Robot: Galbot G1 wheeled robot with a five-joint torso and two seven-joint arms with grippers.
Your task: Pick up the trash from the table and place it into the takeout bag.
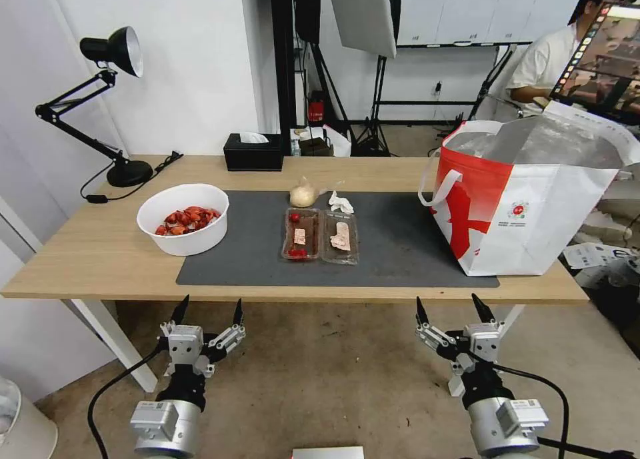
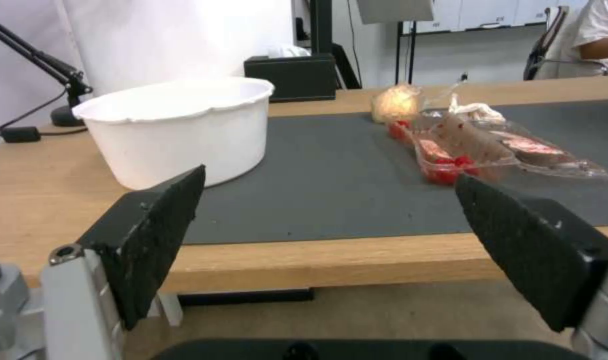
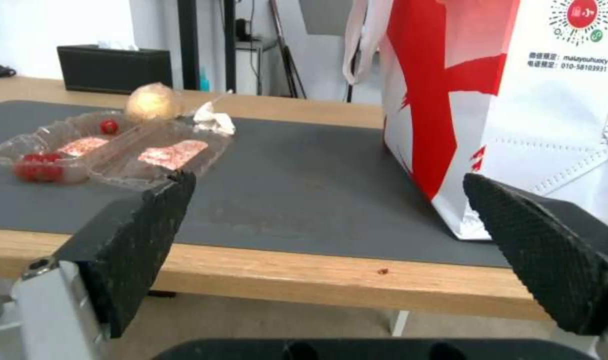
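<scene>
Light-wood table point(image 1: 100, 246) carries a dark grey mat point(image 1: 400, 246), and all the trash lies on or beside it, none collected. White bowl point(image 1: 183, 218) of red shells sits at the mat's left edge, partly on bare wood. Clear two-part tray point(image 1: 321, 235) with red and pale scraps lies mid-mat; just behind it are the small clear bag point(image 1: 303, 194) holding a beige lump and the white tissue point(image 1: 341, 202). Takeout bag point(image 1: 527, 199) stands upright at the mat's right end, mouth open and foil lining exposed, judged ready to receive items dropped from above.

Left gripper point(image 1: 207, 307) and right gripper point(image 1: 455, 304) hang above table height in front of the near table edge, both with jaws spread wide, holding nothing; the posture reads as a start position.

Bag markings: a round red logo point(image 3: 582, 13), small Chinese characters, "malayouhuoy" and "010-58103931", as far as legible.
</scene>
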